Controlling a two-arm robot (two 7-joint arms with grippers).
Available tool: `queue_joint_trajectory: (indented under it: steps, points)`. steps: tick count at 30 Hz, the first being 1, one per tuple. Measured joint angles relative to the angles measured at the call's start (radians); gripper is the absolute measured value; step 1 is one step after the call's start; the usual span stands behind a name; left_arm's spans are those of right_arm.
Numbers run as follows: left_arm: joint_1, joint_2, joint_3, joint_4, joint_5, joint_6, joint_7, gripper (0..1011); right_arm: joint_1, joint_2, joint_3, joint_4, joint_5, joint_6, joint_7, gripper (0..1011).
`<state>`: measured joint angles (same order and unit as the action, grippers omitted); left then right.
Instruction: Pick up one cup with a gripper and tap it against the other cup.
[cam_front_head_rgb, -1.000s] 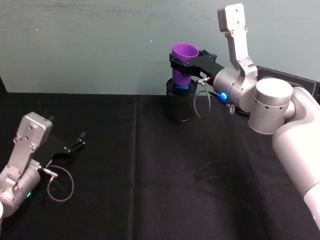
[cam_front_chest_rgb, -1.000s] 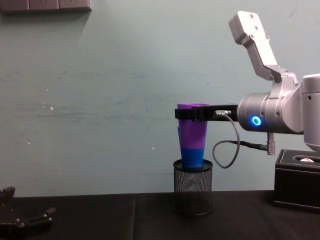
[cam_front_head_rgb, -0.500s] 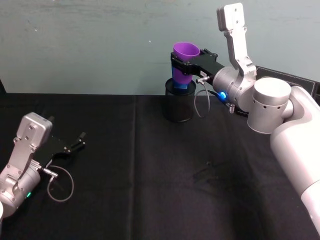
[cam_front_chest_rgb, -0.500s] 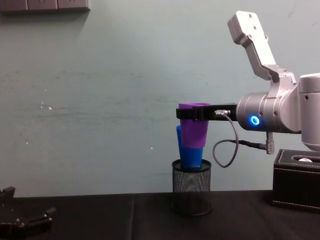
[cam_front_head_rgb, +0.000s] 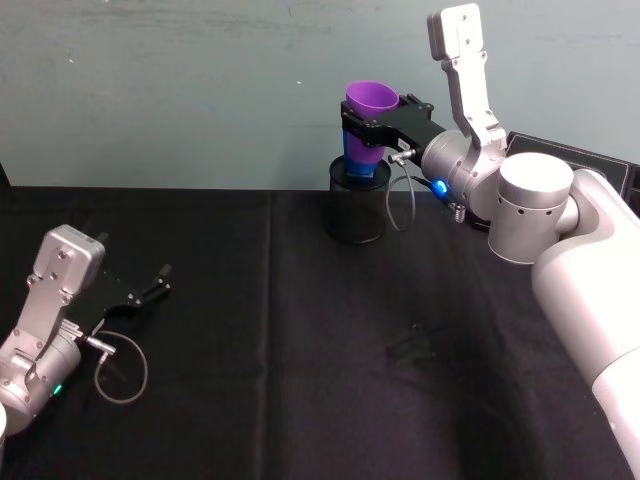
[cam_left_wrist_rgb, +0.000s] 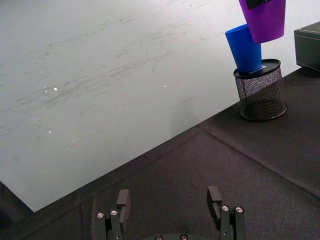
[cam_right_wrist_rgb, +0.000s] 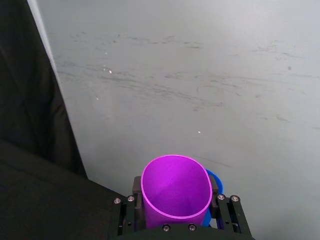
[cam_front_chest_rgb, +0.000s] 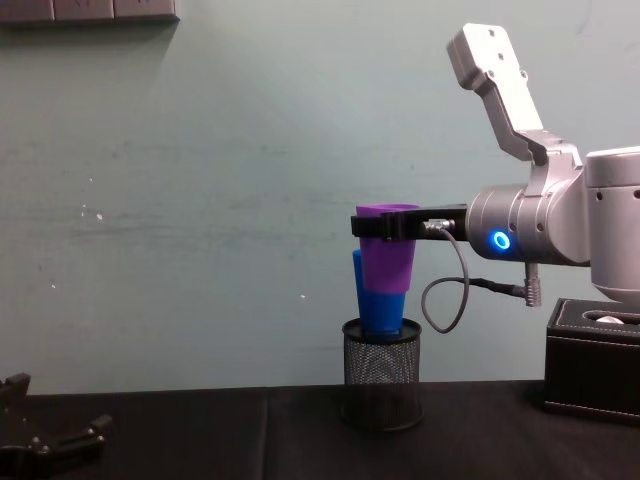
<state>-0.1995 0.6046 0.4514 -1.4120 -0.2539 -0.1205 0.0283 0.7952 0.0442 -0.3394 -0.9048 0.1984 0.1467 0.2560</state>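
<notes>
The right gripper (cam_front_chest_rgb: 385, 226) is closed on the plain purple cup (cam_front_chest_rgb: 388, 262) just under its rim, holding it upright in the air. Below the gripper, the blue cup (cam_front_chest_rgb: 382, 313) stands on an upturned mesh holder (cam_front_chest_rgb: 381, 375), just beside the purple cup's lower wall. The left gripper (cam_left_wrist_rgb: 168, 200) lies well apart, fingers spread.

Lower cup (cam_front_chest_rgb: 380, 315) on holder (cam_front_chest_rgb: 381, 375) (far on table (cam_front_chest_rgb: 200, 437)), upper cup (cam_front_chest_rgb: 388, 265) before it.

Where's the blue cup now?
Head view: the blue cup stands on the black mesh holder at the back, just right of centre, beside the purple cup the right tool holds.
</notes>
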Motion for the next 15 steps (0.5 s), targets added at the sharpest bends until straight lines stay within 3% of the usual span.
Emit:
queue_joint_trajectory:
  steps: [15]
  points:
    - [0.0, 0.0, 0.0, 0.0, 0.0, 0.0, 0.0, 1011, 0.015, -0.017, 0.016, 0.03, -0.023, -0.016, -0.002, 731]
